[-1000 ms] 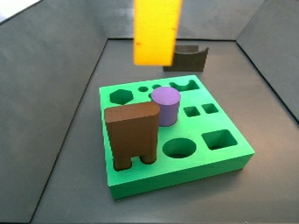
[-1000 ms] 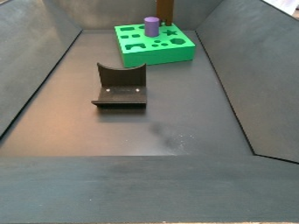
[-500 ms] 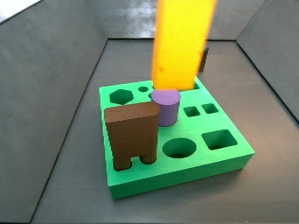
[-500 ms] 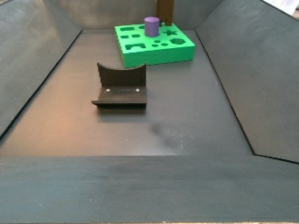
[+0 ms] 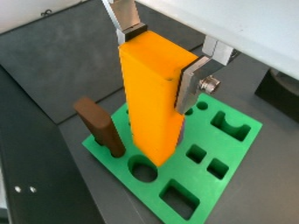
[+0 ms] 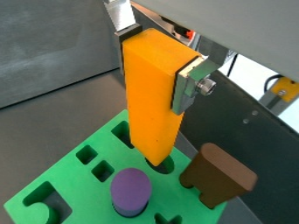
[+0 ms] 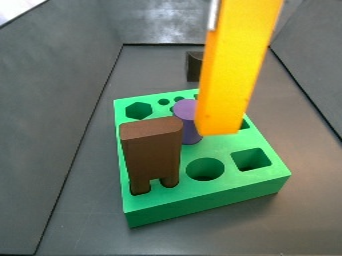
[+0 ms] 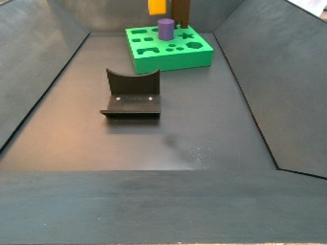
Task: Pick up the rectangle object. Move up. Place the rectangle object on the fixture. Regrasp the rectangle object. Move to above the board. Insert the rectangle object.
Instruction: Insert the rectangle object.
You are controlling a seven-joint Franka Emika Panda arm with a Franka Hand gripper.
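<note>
Rectangle object (image 5: 156,96): orange-yellow block, held upright above the green board (image 5: 233,157), its lower end over the cut-outs; seen likewise in a side view (image 7: 238,65). Gripper (image 5: 162,54): silver fingers (image 5: 191,83) clamped on the block's upper sides. On the board: brown arch-legged block (image 7: 150,155) and purple cylinder (image 6: 129,190), both standing; fixture (image 8: 130,95) on the grey floor, well apart from the board.

The gripper (image 5: 163,54), above the board (image 5: 239,153), has bare, brushed silver metal fingers (image 5: 193,80) clamped on the rectangle object (image 5: 156,96), smooth matt orange-yellow plastic. The board is matt bright green plastic; the brown block (image 7: 151,155) is dull, faintly layered. At centre left, the fixture (image 8: 130,96) is dark and matt.
</note>
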